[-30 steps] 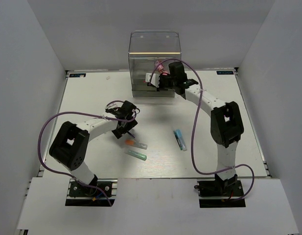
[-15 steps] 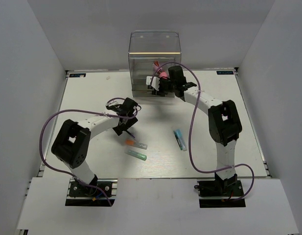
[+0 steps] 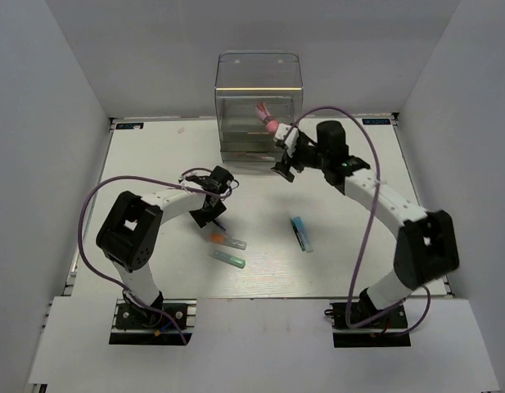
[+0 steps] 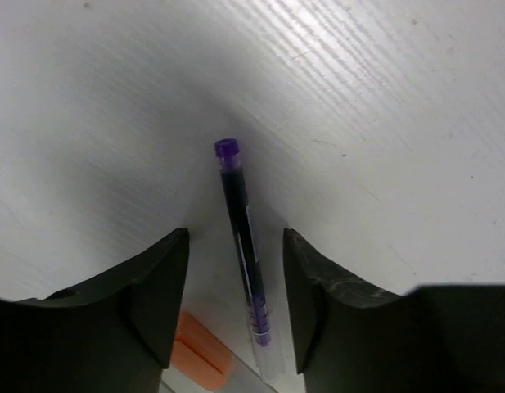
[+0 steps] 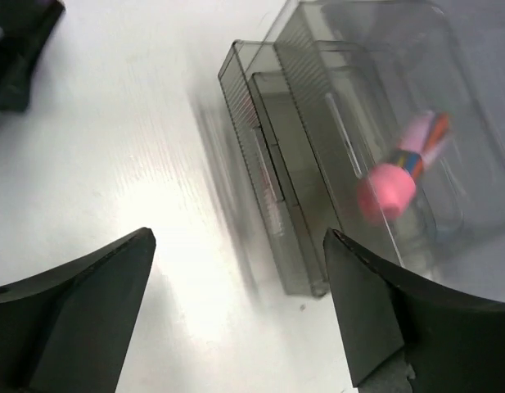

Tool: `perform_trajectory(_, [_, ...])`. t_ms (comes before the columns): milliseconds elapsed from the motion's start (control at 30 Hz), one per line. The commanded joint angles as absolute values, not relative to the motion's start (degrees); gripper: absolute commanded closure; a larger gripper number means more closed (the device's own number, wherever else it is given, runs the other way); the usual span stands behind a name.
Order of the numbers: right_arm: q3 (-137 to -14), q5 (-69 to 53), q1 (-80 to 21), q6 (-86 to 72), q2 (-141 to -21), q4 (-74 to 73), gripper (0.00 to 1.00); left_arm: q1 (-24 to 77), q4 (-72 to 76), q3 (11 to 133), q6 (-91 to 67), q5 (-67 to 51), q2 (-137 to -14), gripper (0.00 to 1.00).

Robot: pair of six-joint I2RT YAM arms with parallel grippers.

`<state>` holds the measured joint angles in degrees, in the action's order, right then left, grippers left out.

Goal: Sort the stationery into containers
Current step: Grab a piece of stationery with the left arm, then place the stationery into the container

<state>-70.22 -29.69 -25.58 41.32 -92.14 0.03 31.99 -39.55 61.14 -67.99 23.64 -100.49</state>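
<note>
A thin dark pen [image 4: 240, 221] with a purple end lies on the white table between the fingers of my left gripper [image 4: 236, 239]. That gripper is open, with a gap on each side of the pen. The clear organiser [image 3: 259, 106] stands at the back. A pink stubby cylinder [image 5: 386, 187] and a thin red pen [image 5: 433, 136] rest inside its tall top compartment. My right gripper [image 5: 240, 241] hangs open and empty in front of the organiser's drawers [image 5: 268, 176]. An orange-tipped marker [image 3: 227, 241], a green-tipped marker [image 3: 227, 259] and a light-blue marker [image 3: 300, 232] lie on the table.
White walls enclose the table [image 3: 154, 155] on three sides. The orange cap [image 4: 195, 356] lies close to my left fingers. In the right wrist view my left arm's black end [image 5: 15, 49] shows at the top left. Purple cables loop over both arms.
My right gripper opened, left the pink cylinder in the organiser's top compartment and drew back to the right. My left gripper came down over the dark pen and its jaws narrowed.
</note>
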Motion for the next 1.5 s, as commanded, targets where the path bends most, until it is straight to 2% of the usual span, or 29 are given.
perform_trajectory(0, [-62.7, -29.3, -24.4, 25.3, -83.7, 3.7, 0.1, 31.8, -40.7, 63.7, -68.6, 25.5, -102.3, 0.42])
perform_trajectory(67, [-58.6, -33.2, -22.9, 25.3, -81.4, 1.0, 0.1, 31.8, -41.2, 64.3, -68.1, 25.5, -103.4, 0.47])
perform_trajectory(167, [-52.0, -34.8, -21.6, 24.3, -76.0, 1.7, 0.1, 31.8, -41.2, 63.6, -67.5, 25.5, -103.9, 0.61])
perform_trajectory(200, [-47.2, -34.6, -21.5, 22.6, -71.5, 2.8, 0.1, 31.8, -40.4, 63.1, -66.9, 25.5, -103.9, 0.7])
perform_trajectory(300, [-41.8, -34.6, -20.7, 19.9, -64.8, 6.2, 0.12, 31.8, -39.3, 62.4, -66.9, 24.9, -103.2, 0.86])
perform_trajectory(333, [-41.4, -34.7, -20.5, 19.4, -63.0, 6.1, 0.14, 31.8, -39.3, 61.9, -66.9, 24.3, -102.7, 0.86])
perform_trajectory(400, [-40.3, -34.8, -19.9, 17.9, -62.0, 4.6, 0.24, 31.8, -37.7, 61.9, -65.7, 23.7, -101.2, 0.88])
perform_trajectory(433, [-39.8, -35.1, -19.8, 17.6, -60.7, 4.0, 0.41, 31.8, -37.2, 62.4, -65.2, 23.7, -99.3, 0.89])
perform_trajectory(500, [-39.2, -35.2, -19.4, 17.7, -60.0, 2.6, 0.65, 32.4, -37.2, 64.3, -64.6, 23.7, -97.2, 0.9])
perform_trajectory(600, [-38.6, -34.4, -18.9, 18.6, -58.3, 1.6, 0.92, 32.4, -35.3, 68.0, -63.5, 24.5, -93.3, 0.93])
perform_trajectory(800, [-35.7, -31.2, -18.3, 18.6, -54.2, 3.8, 0.92, 32.4, -29.1, 70.0, -65.1, 18.2, -88.7, 0.97])
perform_trajectory(867, [-34.5, -30.1, -17.7, 18.9, -53.6, 5.0, 0.92, 32.4, -23.9, 70.0, -67.0, 15.2, -87.8, 1.0])
perform_trajectory(1033, [-34.0, -29.7, -17.1, 18.8, -53.1, 5.7, 0.92, 33.0, -10.7, 66.9, -76.7, 11.8, -87.5, 1.0])
perform_trajectory(1200, [-33.0, -29.2, -16.3, 18.8, -52.1, 6.6, 0.92, 33.0, -1.4, 68.7, -85.1, 14.5, -92.2, 1.0])
perform_trajectory(1467, [-33.0, -28.9, -15.7, 18.6, -51.9, 6.9, 0.92, 33.5, -5.4, 79.4, -93.2, 21.8, -101.4, 1.0])
